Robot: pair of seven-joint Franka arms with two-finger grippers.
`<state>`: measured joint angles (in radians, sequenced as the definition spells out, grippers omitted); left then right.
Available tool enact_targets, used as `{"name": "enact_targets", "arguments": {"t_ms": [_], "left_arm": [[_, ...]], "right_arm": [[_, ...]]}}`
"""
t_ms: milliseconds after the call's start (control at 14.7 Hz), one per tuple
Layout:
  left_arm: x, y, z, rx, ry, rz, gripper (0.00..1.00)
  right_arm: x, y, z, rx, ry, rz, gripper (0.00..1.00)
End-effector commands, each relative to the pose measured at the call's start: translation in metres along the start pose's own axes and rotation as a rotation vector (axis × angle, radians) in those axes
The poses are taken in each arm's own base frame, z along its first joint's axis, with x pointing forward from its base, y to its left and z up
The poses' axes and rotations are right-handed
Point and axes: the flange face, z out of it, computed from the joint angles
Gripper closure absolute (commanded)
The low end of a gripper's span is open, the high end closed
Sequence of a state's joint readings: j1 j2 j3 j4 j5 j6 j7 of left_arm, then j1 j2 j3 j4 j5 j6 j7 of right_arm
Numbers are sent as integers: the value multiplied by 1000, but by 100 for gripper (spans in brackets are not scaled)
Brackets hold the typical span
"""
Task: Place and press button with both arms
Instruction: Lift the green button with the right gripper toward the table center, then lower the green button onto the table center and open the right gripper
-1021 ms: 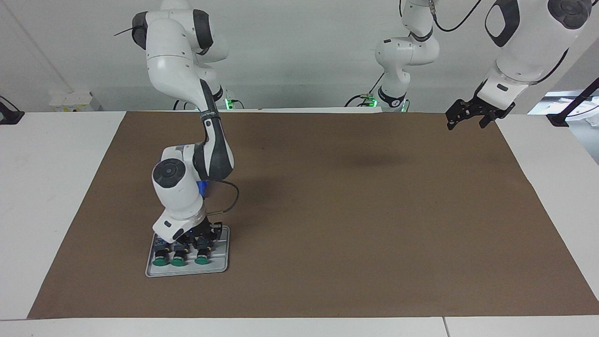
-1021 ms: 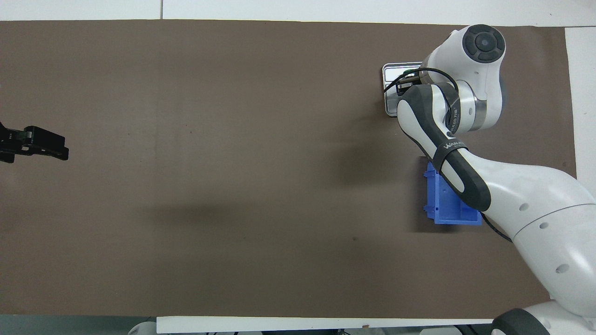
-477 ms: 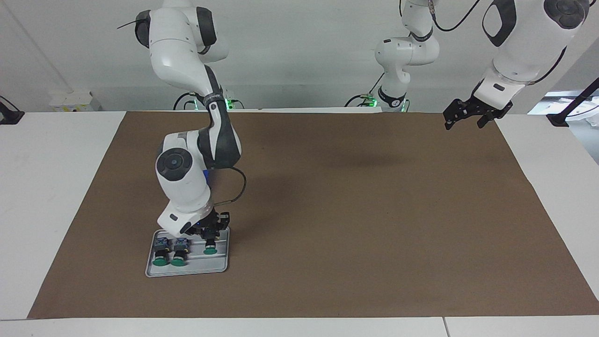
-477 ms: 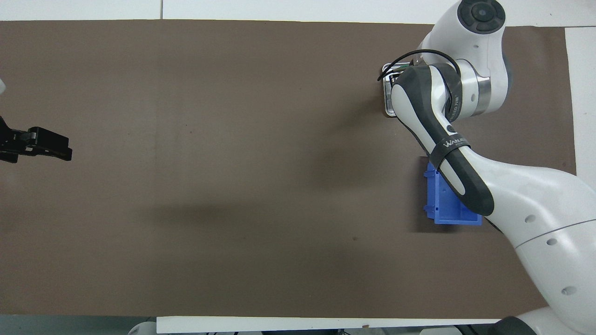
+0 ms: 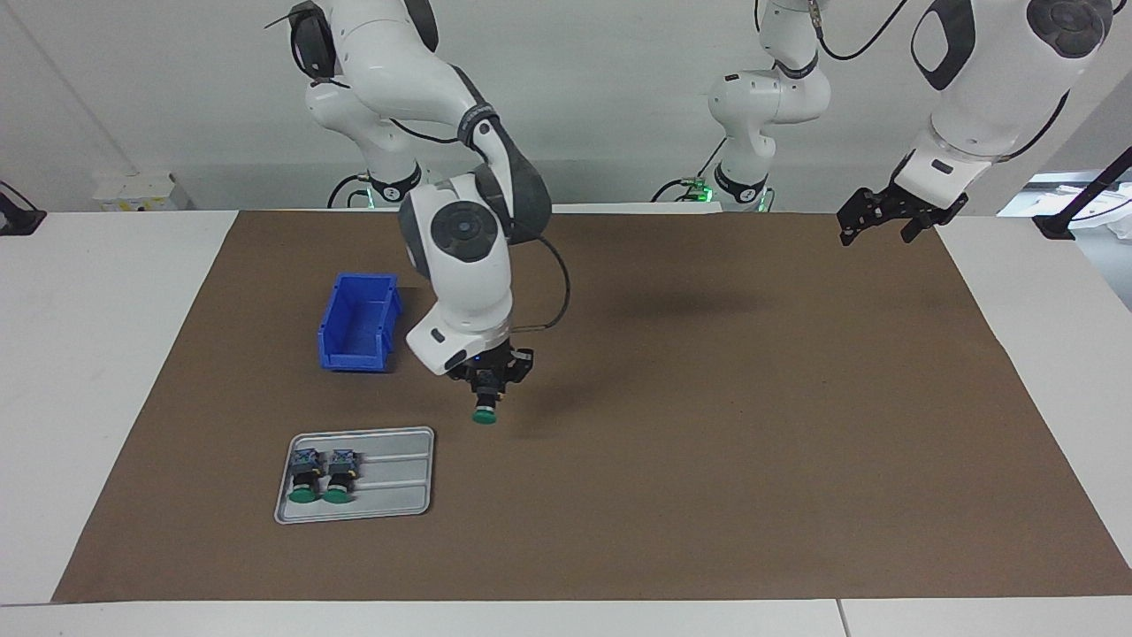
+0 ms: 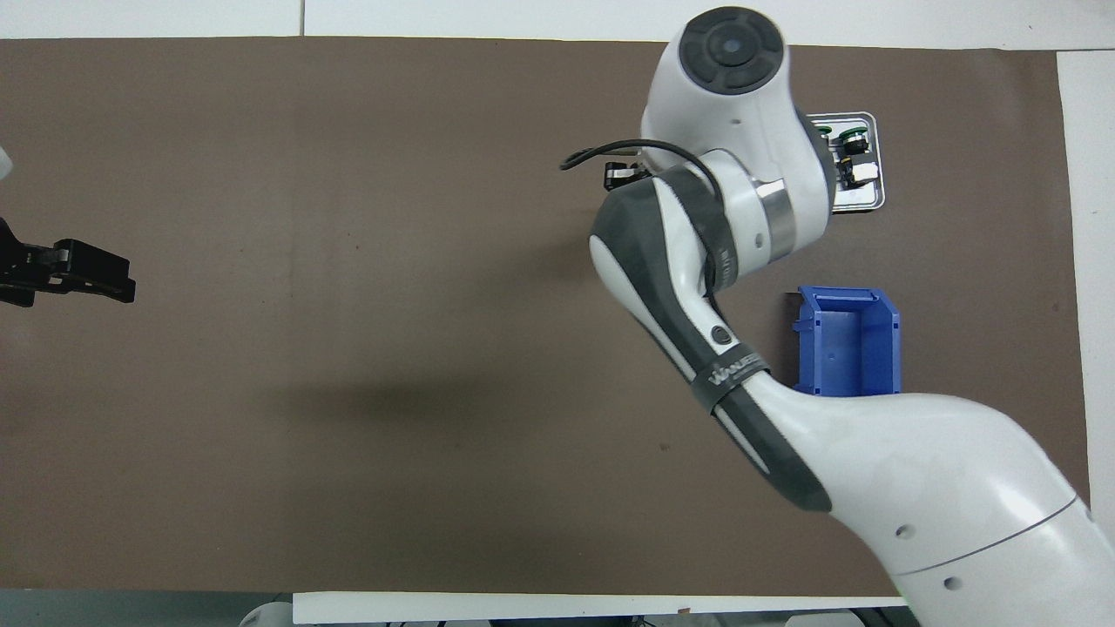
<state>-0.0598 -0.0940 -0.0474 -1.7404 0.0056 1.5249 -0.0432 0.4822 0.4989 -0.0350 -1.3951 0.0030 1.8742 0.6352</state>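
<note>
The right gripper point(image 5: 485, 387) clamped the button point(image 5: 484, 409) cap-down above the brown mat point(image 5: 707, 442), apparently for placing, clear of the tray point(image 5: 389, 504). The left gripper point(image 5: 884, 217) waited, open, ready to press.

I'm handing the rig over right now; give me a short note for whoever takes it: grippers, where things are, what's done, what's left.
Right gripper: shut on a button, green cap down, in the air over the brown mat, off to one side of the tray and the blue bin.
Left gripper: open, empty, waiting over the middle of the mat's edge at the left arm's end.
Tray: two buttons side by side on it.
Done: one button picked from the tray.
Left: set it down, press it.
</note>
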Motion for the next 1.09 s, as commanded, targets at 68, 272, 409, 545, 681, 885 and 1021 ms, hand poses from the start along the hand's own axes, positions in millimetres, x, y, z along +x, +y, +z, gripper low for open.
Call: {"name": "enact_targets", "arguments": {"t_ms": [68, 272, 409, 545, 681, 885, 1021], "left_arm": [[-10, -4, 2, -4, -3, -9, 0], [-10, -7, 2, -6, 0, -5, 0], [-9, -9, 3, -7, 12, 39, 1], [-9, -9, 4, -7, 19, 39, 0], [-10, -9, 5, -7, 17, 39, 0], [-10, -8, 5, -6, 14, 25, 0], [-10, -8, 5, -6, 15, 25, 0]], "right_arm": [[-49, -59, 2, 21, -24, 260, 100], [-83, -96, 12, 5, -31, 439, 100], [-95, -110, 37, -28, -48, 597, 100], [-99, -126, 41, 28, -37, 859, 97], [-114, -149, 50, 70, -80, 1121, 95], [-143, -179, 86, 47, -78, 1210, 94], [-139, -181, 87, 89, -85, 1256, 93]]}}
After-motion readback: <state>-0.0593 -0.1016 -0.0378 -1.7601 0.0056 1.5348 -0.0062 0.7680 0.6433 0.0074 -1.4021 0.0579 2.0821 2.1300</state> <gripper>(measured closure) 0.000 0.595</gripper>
